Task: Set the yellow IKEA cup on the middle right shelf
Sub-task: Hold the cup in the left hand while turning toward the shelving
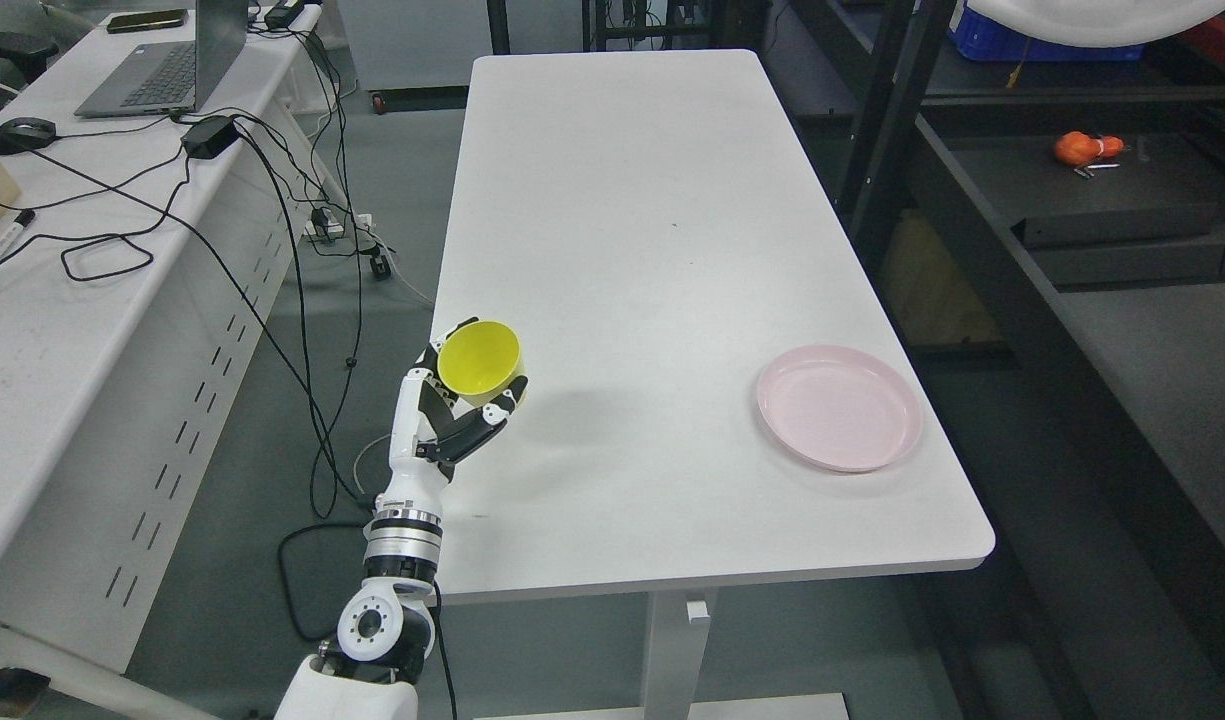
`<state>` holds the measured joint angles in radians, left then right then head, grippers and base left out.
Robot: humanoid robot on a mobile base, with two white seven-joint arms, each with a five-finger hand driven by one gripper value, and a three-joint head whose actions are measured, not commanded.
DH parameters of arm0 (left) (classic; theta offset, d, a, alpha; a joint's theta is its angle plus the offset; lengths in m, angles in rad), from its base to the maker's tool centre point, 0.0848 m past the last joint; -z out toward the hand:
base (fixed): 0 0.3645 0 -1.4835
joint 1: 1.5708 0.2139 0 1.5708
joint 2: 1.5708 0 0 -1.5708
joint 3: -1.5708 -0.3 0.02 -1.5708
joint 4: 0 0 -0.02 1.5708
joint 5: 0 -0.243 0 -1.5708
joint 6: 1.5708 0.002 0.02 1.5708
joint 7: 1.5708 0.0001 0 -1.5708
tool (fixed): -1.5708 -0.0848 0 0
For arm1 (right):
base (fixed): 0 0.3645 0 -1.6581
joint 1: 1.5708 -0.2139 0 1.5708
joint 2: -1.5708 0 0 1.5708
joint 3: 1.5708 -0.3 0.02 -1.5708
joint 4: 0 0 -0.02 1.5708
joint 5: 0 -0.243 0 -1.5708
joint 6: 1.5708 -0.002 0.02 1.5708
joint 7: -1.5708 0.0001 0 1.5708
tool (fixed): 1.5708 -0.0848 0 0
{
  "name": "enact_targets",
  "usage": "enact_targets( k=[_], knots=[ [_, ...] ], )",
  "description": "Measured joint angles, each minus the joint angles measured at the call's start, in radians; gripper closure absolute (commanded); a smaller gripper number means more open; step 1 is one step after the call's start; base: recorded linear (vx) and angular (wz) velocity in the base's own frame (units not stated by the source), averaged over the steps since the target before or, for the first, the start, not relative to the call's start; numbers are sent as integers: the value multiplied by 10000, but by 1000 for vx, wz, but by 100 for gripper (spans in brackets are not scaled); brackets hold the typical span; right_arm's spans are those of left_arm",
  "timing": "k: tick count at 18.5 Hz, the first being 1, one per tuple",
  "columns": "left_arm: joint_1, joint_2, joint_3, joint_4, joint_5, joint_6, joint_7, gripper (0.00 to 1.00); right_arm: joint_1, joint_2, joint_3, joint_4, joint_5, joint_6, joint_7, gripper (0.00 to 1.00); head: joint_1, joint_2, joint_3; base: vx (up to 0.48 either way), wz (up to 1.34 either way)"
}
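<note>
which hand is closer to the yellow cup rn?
Left. The left hand is wrapped around the yellow cup at the near left edge of the white table. The right hand is not in view.

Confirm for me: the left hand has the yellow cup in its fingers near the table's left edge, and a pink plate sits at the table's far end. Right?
Not quite. The pink plate sits at the near right of the white table, not its far end, as the head view shows. The rest stands: the left hand holds the yellow cup in its fingers near the table's left edge.
</note>
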<state>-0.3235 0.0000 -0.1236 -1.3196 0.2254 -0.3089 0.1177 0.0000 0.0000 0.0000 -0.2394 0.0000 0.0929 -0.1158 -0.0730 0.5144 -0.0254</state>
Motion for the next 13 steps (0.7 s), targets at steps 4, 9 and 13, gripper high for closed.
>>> enact_targets(
  k=[4,9,13],
  knots=[
    [300,0,66,-494,0,-44,0,100,0,0,0,0,0,0,0,1,0,0,0,0,0],
    [466,0,168,-893,1,-70,0,100,0,0,0,0,0,0,0,1,0,0,0,0,0],
    [510,0,241,-1091,1,-90,0,100,-1,0,0,0,0,0,0,1,0,0,0,-83,0]
  ],
)
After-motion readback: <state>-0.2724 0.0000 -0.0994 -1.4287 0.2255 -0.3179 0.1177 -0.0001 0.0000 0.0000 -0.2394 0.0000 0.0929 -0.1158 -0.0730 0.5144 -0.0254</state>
